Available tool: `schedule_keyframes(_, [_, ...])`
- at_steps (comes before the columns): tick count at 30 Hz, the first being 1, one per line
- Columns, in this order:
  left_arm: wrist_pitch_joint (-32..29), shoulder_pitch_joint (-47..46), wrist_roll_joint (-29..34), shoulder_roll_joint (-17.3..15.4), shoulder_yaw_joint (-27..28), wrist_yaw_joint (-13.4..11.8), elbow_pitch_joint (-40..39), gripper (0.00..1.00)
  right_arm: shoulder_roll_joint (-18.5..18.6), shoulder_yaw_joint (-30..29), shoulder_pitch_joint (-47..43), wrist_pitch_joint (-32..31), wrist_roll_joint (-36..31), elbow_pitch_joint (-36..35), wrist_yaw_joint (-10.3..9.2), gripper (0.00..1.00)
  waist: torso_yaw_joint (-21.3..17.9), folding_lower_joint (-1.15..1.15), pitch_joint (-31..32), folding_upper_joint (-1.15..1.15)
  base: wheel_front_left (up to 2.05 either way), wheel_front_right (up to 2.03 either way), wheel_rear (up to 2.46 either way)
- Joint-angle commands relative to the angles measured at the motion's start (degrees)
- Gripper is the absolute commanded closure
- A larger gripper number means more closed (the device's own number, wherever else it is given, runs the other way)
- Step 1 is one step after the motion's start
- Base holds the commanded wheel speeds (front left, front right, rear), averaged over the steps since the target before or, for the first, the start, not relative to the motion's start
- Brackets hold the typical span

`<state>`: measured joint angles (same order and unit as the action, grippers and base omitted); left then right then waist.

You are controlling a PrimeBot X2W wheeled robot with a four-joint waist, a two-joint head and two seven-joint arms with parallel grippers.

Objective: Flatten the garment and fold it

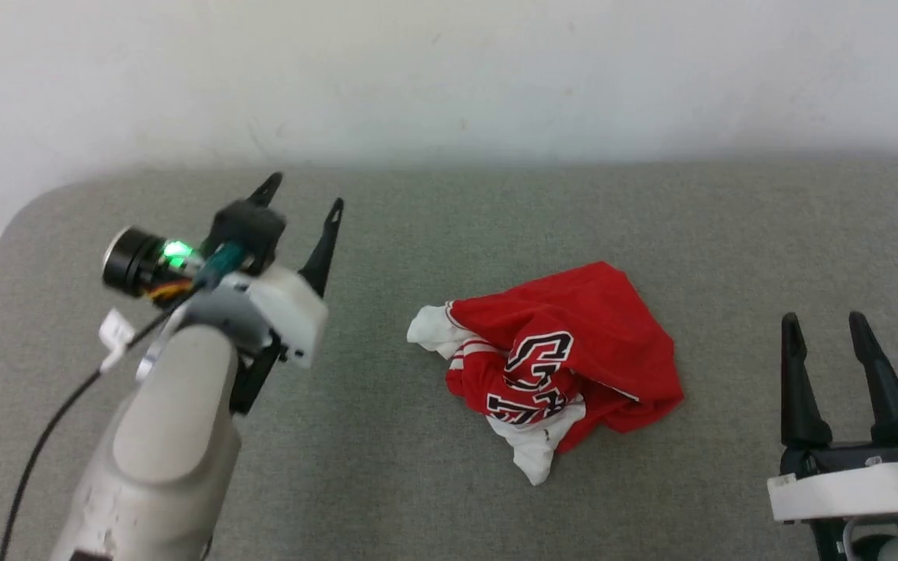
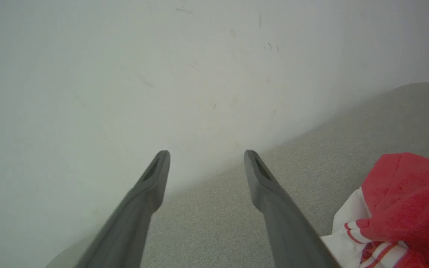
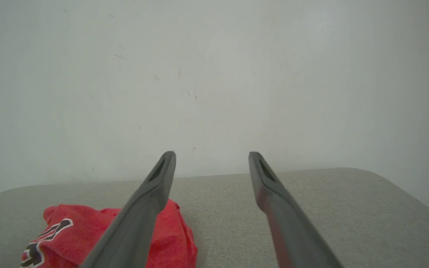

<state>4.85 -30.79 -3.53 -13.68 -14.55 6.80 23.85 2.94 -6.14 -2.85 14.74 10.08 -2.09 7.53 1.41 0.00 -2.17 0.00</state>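
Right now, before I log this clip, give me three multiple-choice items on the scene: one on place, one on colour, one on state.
1. Place: the jersey lies
A) on the grey pad, between the left end effector and the right end effector
B) hanging over the pad's edge
C) against the wall

2. Colour: its sleeves are
A) black
B) white with red stripes
C) blue

3. State: the jersey is
A) spread flat
B) neatly folded
C) crumpled in a heap

Key:
1 A, since the head view shows it on the pad with an end effector to each side, neither touching it.
2 B, since white cloth with red stripes shows at its edge.
3 C, since it is bunched and its lettering is creased.
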Motion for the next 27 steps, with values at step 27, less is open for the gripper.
schedule_keyframes(27, [-39.4,-30.4,-45.1,-13.5,-58.5,0.7,6.7,0.00,-0.1,1.4,9.4,0.3,0.7,-0.8,-0.04,0.00,-9.3,0.00,-14.8,0.00,0.00,0.00,0.00])
